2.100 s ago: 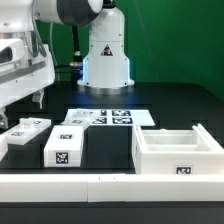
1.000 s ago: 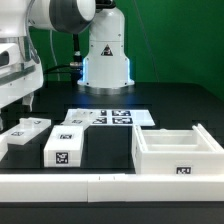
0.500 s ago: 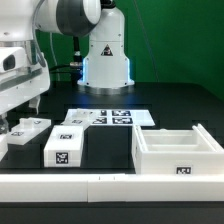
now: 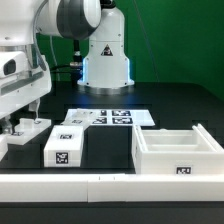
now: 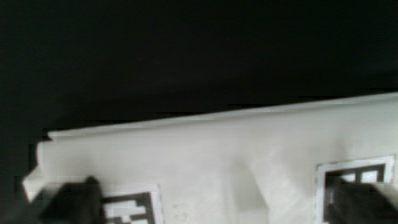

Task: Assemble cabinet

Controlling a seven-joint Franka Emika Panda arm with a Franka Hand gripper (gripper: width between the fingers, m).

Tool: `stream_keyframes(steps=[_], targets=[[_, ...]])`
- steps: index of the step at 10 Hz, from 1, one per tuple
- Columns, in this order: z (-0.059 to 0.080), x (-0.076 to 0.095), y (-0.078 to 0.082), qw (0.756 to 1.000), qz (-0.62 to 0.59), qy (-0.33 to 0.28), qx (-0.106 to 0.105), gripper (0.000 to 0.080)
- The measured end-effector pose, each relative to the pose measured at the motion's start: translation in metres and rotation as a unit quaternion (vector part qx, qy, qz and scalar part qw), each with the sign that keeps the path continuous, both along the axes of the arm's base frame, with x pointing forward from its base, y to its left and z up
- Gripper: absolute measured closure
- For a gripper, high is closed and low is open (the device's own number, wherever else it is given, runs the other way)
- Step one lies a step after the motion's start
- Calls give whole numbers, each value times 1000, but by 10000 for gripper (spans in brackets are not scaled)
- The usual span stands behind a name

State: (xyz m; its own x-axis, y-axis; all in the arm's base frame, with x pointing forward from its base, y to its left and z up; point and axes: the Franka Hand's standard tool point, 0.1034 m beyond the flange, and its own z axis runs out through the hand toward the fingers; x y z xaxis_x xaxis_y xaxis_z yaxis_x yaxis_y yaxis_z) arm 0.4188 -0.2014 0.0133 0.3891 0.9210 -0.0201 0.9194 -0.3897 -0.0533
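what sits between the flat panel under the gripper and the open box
A white block with two tags, between the panel and the box; the exterior view shows it.

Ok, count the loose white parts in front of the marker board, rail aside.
3: a flat panel under the gripper at the exterior view's left, a block beside it, an open box at the exterior view's right. The panel might be two; the arm may hide more.

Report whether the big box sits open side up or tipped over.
Open side up: the box rests flat on the table, its walls standing around an uncovered, upward-facing hollow.
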Motion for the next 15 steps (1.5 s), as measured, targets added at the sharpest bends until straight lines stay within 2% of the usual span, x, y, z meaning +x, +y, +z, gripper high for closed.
stream_keyframes(steps=[1, 2, 3, 4, 5, 6, 8, 10, 11, 12, 13, 14, 15], targets=[[0, 0, 0, 1000, 0, 0, 0, 267], [0, 0, 0, 1000, 0, 0, 0, 470], [0, 0, 0, 1000, 0, 0, 0, 605], [0, 0, 0, 1000, 0, 0, 0, 605], [0, 0, 0, 1000, -1, -1, 0, 736], [3, 1, -2, 1000, -17, -2, -2, 736], [26, 4, -9, 997, -69, -18, -8, 736], [54, 8, 11, 972, -232, -33, -9, 736], [64, 9, 34, 942, -335, -36, -7, 736], [70, 16, 68, 908, -418, -40, -5, 736], [72, 28, 101, 880, -473, -43, -5, 735], [69, 34, 118, 862, -506, -41, -8, 735], [63, 31, 111, 848, -528, -40, -7, 735]])
